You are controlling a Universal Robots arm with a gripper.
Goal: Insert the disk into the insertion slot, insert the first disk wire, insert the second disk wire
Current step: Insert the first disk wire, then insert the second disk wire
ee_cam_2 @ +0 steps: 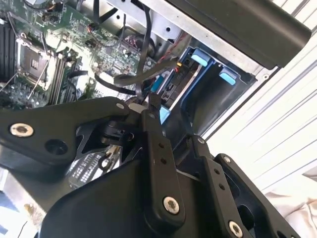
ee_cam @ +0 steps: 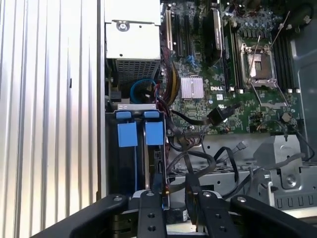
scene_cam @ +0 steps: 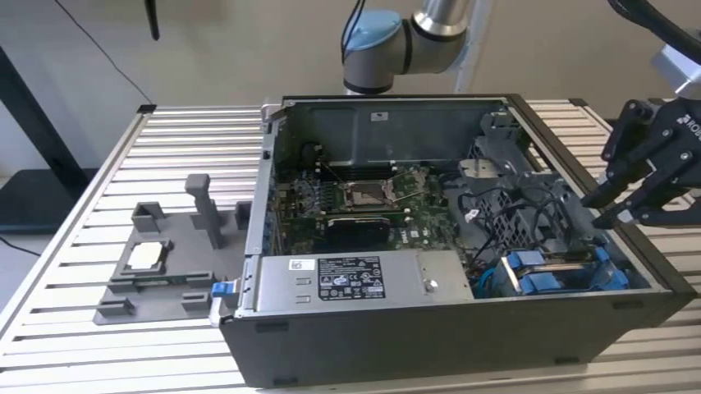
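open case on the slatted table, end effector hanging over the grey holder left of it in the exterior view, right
No. The end effector hangs at the other side of the case, the exterior view's right, by the blue drive bay, not over the grey holder. The exterior view shows it.

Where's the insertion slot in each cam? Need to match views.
Exterior view: insertion slot in the near corner of the case, at the exterior view's right, beside the power-supply box.
First wrist view: slot between the case side wall and the motherboard.
Second wrist view: slot at the case edge, cables running towards it.
Shared landmark: the CPU socket.
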